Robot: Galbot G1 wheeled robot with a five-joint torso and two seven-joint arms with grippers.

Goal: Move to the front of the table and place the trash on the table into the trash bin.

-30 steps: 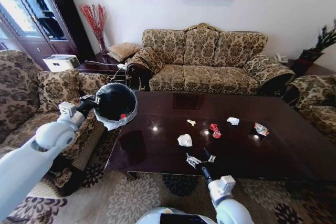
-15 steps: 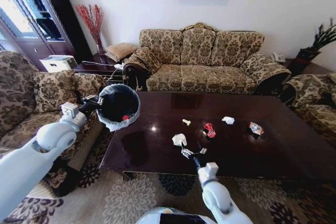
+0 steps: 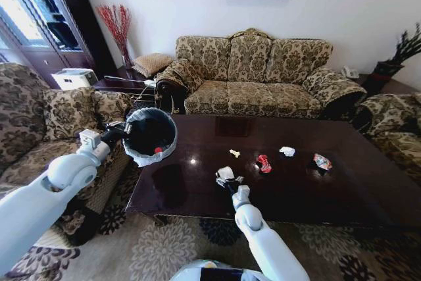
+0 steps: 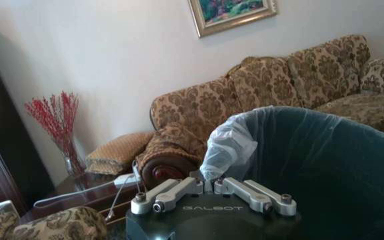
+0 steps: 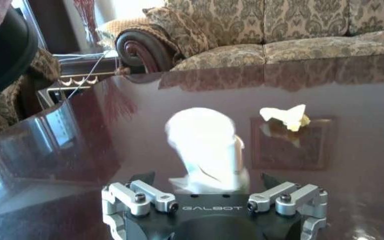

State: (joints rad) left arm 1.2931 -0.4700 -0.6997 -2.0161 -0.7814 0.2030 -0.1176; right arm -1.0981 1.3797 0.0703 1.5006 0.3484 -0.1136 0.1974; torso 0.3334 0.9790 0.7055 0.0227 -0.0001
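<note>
Low in the middle of the head view, my right gripper (image 3: 225, 179) sits just past the table's (image 3: 316, 192) front edge, its fingers spread wide around a white paper wad (image 3: 225, 173). Bare dark tabletop lies all around it. Farther back, mid-frame, lie a yellowish scrap (image 3: 234, 153), a red wrapper (image 3: 264, 162), another white wad (image 3: 287, 151) and a colourful wrapper (image 3: 321, 161). At centre left, my left gripper (image 3: 118, 129) pinches the trash bin's (image 3: 150, 136) rim, holding it over the table's left corner.
</note>
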